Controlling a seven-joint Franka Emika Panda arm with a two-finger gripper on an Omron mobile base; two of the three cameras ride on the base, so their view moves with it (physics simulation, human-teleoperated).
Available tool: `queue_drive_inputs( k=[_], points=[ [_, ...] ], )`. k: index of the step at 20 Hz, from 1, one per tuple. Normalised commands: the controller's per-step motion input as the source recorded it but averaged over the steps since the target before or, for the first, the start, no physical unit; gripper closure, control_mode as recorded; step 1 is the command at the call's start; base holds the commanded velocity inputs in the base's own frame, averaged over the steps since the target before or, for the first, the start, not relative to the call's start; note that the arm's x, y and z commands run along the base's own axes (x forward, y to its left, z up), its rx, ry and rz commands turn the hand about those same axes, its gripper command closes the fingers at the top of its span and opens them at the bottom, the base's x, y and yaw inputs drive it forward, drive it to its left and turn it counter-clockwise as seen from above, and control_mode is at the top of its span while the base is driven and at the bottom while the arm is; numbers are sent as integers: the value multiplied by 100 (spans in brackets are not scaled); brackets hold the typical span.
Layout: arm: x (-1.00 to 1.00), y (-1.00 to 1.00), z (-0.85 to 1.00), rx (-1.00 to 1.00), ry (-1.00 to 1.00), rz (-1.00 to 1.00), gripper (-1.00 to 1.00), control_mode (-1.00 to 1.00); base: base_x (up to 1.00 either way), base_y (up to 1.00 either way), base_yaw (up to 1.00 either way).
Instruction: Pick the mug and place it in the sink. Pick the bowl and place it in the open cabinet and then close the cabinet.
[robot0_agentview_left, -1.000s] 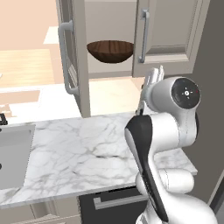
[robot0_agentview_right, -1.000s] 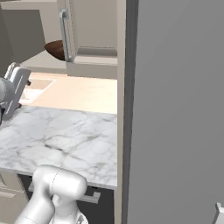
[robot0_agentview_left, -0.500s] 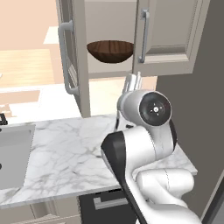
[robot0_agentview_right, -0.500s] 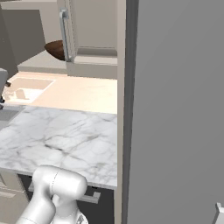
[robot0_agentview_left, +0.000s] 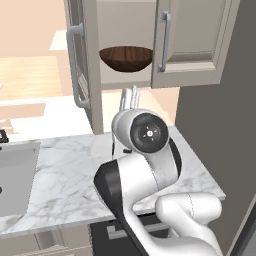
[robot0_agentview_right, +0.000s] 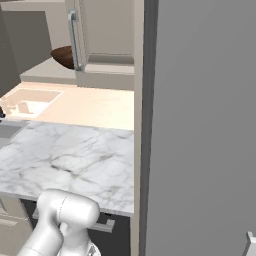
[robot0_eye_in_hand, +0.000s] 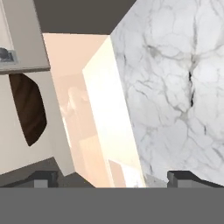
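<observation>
The dark-brown wooden bowl (robot0_agentview_left: 126, 58) rests on the shelf inside the open cabinet (robot0_agentview_left: 124, 22). The cabinet's left door (robot0_agentview_left: 80, 65) is swung out and its right door (robot0_agentview_left: 189, 40) is shut. My gripper (robot0_agentview_left: 129, 99) hangs just below the bowl, above the marble counter, half hidden behind my wrist. In the hand view, which is rolled, the bowl (robot0_eye_in_hand: 28, 109) lies at the left and my gripper (robot0_eye_in_hand: 111, 179) is open with nothing between its fingertips (robot0_eye_in_hand: 43, 178). The bowl (robot0_agentview_right: 62, 56) also peeks from behind a door in the right base view. The sink (robot0_agentview_left: 15, 175) is at the far left. The mug is out of view.
A marble counter (robot0_agentview_left: 75, 170) spreads under the cabinet. A tall grey panel (robot0_agentview_right: 200, 125) stands on the right. A black faucet (robot0_agentview_left: 3, 136) sits at the sink's back edge. The open door's long bar handle (robot0_agentview_left: 74, 65) juts toward me.
My arm has swung left from the right side to under the open cabinet, and the gripper has left the right base view. The bowl has not moved.
</observation>
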Motion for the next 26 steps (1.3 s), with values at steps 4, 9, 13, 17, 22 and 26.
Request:
queue_drive_inputs(
  k=[4,9,13,17,22,26],
  points=[
    [0,48,-3,-2,-1,0,-100,-100,0,0,0],
    [-7,39,0,-7,-4,-3,-100,-100,0,0,0],
    [-11,32,0,-6,-4,-8,-100,-100,0,0,0],
    [-2,43,0,-7,-1,-10,-100,-100,0,0,0],
    [-27,10,0,-4,-6,-12,-100,-100,0,0,0],
    [-81,0,10,0,-19,-10,-100,-100,0,0,0]
  ],
)
